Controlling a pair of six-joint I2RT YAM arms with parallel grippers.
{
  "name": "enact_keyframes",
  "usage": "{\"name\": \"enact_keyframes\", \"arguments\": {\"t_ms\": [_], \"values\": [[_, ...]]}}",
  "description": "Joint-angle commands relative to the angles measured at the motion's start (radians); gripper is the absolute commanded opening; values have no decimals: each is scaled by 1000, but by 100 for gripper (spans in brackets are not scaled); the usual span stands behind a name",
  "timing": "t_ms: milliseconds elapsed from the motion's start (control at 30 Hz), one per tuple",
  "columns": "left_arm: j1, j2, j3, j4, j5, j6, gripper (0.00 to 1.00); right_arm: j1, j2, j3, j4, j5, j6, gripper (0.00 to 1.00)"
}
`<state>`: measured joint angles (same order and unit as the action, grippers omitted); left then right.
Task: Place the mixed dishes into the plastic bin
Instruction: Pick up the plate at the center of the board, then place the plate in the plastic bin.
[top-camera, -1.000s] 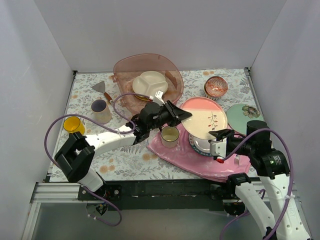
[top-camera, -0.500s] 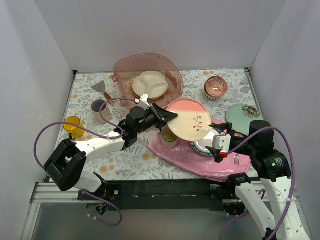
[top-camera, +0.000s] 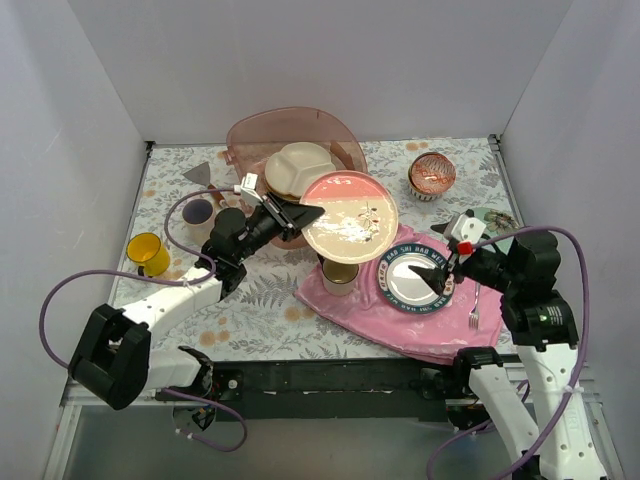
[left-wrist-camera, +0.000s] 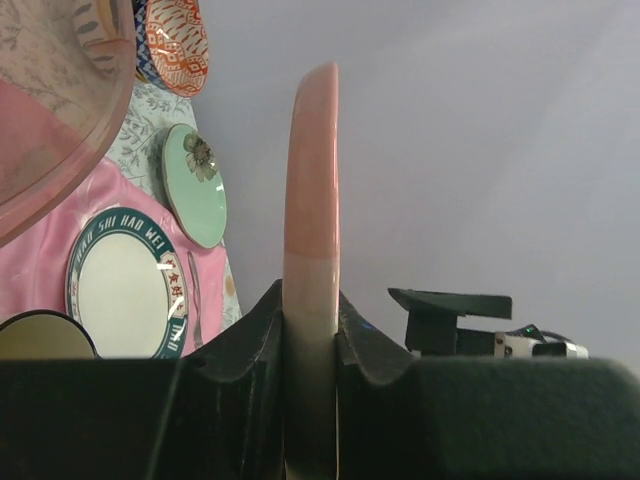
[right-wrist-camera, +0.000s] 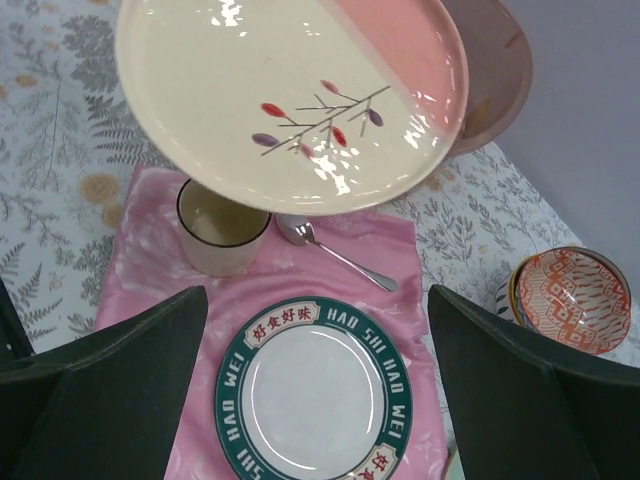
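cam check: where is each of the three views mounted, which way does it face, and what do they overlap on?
Top external: fixed above and behind the bases, looking down across the table; both arms show, left gripper clamping the peach plate, right gripper open.
Left wrist: on the left arm, looking along its fingers at the plate's edge.
Right wrist: on the right arm, looking down between its open fingers at the lettered plate.
Shared: all three show the peach plate and the lettered plate.
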<state>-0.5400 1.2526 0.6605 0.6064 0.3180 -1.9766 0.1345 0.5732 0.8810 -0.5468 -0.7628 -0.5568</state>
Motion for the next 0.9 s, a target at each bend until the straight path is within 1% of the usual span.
{"name": "enact_keyframes", "arguments": {"t_ms": [0,33,200,233,400,433,500,533,567,600,633,667,733,800,833,867], "values": [[51,-88,7,136,95,-196,0,-48,59,32,151,51,277,99],[72,-91,5,145,110,-192,0,-67,74,39,159,59,331,99],[146,-94,8,170,199,-171,0,-125,154,52,188,31,454,98],[175,-94,19,164,208,-166,0,-154,162,47,197,20,474,98],[251,-84,83,87,271,-104,0,-206,214,-20,267,-41,549,98],[274,-78,97,58,292,-96,0,-241,221,-36,316,-55,572,98],[299,-61,136,41,315,-81,0,-289,243,-88,373,-131,606,98],[325,-53,146,38,338,-76,0,-346,254,-105,419,-166,615,98],[337,-45,171,36,352,-74,0,-375,273,-120,454,-244,624,98],[348,-27,182,38,362,-71,0,-403,284,-155,485,-286,636,98],[371,-18,194,36,372,-70,0,-450,295,-172,519,-358,665,98],[382,-9,217,35,392,-67,0,-466,318,-188,595,-386,681,98],[405,20,243,33,412,-54,0,-499,341,-229,649,-450,705,98],[419,44,284,29,432,-47,0,-516,367,-246,667,-458,686,98],[432,66,298,17,440,-33,0,-521,375,-267,665,-452,639,98],[437,76,315,6,449,-27,0,-524,378,-277,662,-446,624,99]]}}
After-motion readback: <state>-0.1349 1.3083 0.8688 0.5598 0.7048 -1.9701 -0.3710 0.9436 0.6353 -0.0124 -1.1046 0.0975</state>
